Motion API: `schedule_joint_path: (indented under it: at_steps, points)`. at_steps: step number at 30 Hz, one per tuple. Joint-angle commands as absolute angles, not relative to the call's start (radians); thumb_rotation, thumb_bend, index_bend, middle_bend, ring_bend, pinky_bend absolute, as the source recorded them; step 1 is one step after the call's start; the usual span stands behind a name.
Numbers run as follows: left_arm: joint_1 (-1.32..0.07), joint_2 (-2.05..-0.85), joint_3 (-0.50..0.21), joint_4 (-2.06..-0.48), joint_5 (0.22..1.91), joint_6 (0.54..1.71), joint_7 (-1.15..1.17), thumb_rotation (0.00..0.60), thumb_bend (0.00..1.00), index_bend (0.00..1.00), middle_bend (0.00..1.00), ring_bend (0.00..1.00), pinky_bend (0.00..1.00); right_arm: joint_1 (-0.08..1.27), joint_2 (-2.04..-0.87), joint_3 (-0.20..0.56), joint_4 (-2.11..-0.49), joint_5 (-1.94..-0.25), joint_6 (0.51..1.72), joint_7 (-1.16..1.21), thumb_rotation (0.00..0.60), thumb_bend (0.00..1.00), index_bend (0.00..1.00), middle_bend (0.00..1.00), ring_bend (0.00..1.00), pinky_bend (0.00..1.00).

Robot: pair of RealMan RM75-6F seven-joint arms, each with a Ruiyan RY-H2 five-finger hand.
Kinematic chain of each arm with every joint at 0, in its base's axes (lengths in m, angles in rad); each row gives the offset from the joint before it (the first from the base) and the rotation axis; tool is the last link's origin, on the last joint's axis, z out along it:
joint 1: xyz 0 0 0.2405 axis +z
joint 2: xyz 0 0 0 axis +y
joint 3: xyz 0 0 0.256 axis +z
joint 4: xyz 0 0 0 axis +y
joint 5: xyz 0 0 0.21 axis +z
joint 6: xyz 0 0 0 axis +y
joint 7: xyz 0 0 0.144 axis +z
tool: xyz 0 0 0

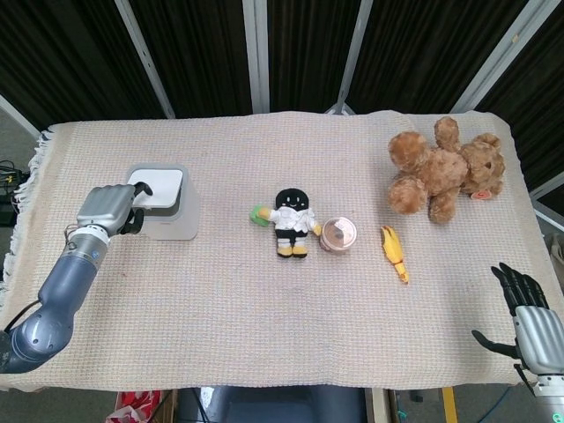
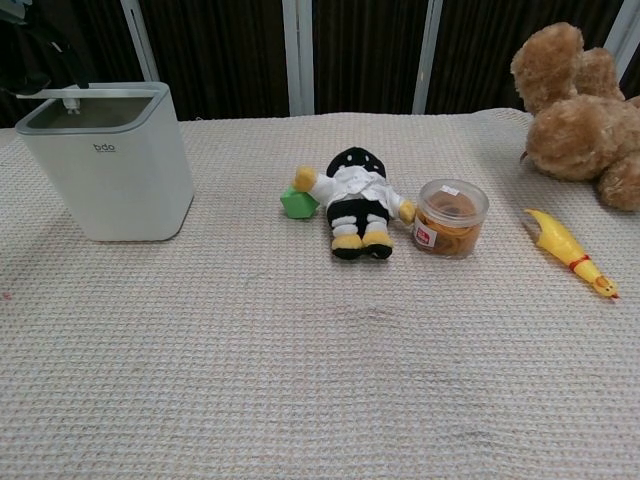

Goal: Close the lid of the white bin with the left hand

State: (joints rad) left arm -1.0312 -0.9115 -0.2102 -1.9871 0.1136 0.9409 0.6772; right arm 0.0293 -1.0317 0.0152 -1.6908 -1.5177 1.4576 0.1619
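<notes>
The white bin (image 1: pixel 169 217) stands at the table's left, also seen in the chest view (image 2: pixel 110 175). Its lid (image 1: pixel 159 183) is partly open, its front edge still above the rim; the chest view shows the lid (image 2: pixel 95 93) as a thin strip along the bin's top. My left hand (image 1: pixel 107 206) is beside the bin's left edge with its fingers curled, and a dark fingertip (image 1: pixel 141 188) touches the lid's left side. The chest view catches only part of the left hand (image 2: pixel 38 55) at the top left corner. My right hand (image 1: pixel 529 319) rests open at the table's front right, holding nothing.
A black-and-white plush doll (image 1: pixel 292 221) with a green block (image 1: pixel 257 212) lies mid-table, next to a clear round tub (image 1: pixel 337 235). A yellow rubber chicken (image 1: pixel 394 253) and a brown teddy bear (image 1: pixel 445 170) are to the right.
</notes>
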Motion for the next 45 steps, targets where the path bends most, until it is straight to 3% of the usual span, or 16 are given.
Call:
schedule_joint_path:
  at_steps: [1, 10, 27, 36, 39, 42, 44, 45]
  points:
    - [-1.022, -0.924, -0.192, -1.992, 0.135, 0.946, 0.663, 0.600, 0.63, 0.25, 1.00, 0.94, 1.00, 0.029, -1.032, 0.016, -1.691, -1.517, 1.458, 0.163, 0.600, 0.19, 0.00, 0.00, 0.00, 0.00]
    - [-1.017, -0.962, -0.154, -1.978, 0.178, 0.964, 0.649, 0.600, 0.63, 0.19, 1.00, 0.94, 1.00, 0.026, -1.030, 0.015, -1.690, -1.519, 1.462, 0.164, 0.600, 0.19, 0.00, 0.00, 0.00, 0.00]
    - [-1.032, -0.994, -0.116, -1.961, 0.184, 0.955, 0.639, 0.600, 0.63, 0.22, 1.00, 0.94, 1.00, 0.023, -1.029, 0.015, -1.689, -1.517, 1.464, 0.167, 0.600, 0.19, 0.00, 0.00, 0.00, 0.00]
    - [-1.016, -0.940, -0.168, -2.012, 0.247, 0.985, 0.559, 0.600, 0.61, 0.19, 0.99, 0.93, 1.00, 0.023, -1.028, 0.015, -1.689, -1.522, 1.466, 0.168, 0.600, 0.19, 0.00, 0.00, 0.00, 0.00]
    - [-0.980, -0.897, -0.195, -2.059, 0.315, 1.000, 0.493, 0.600, 0.54, 0.15, 0.90, 0.85, 0.96, 0.022, -1.031, 0.016, -1.684, -1.526, 1.472, 0.168, 0.600, 0.19, 0.00, 0.00, 0.00, 0.00]
    - [-0.914, -0.867, -0.189, -2.109, 0.440, 1.035, 0.435, 0.600, 0.43, 0.05, 0.62, 0.64, 0.82, 0.023, -1.032, 0.016, -1.681, -1.525, 1.470, 0.169, 0.600, 0.19, 0.00, 0.00, 0.00, 0.00]
    - [-0.865, -0.859, -0.170, -2.134, 0.531, 1.068, 0.407, 0.600, 0.37, 0.01, 0.38, 0.43, 0.67, 0.024, -1.032, 0.016, -1.679, -1.525, 1.469, 0.167, 0.600, 0.19, 0.00, 0.00, 0.00, 0.00]
    - [-0.818, -0.859, -0.149, -2.150, 0.614, 1.103, 0.384, 0.600, 0.35, 0.00, 0.31, 0.36, 0.61, 0.024, -1.032, 0.016, -1.676, -1.525, 1.469, 0.164, 0.600, 0.19, 0.00, 0.00, 0.00, 0.00]
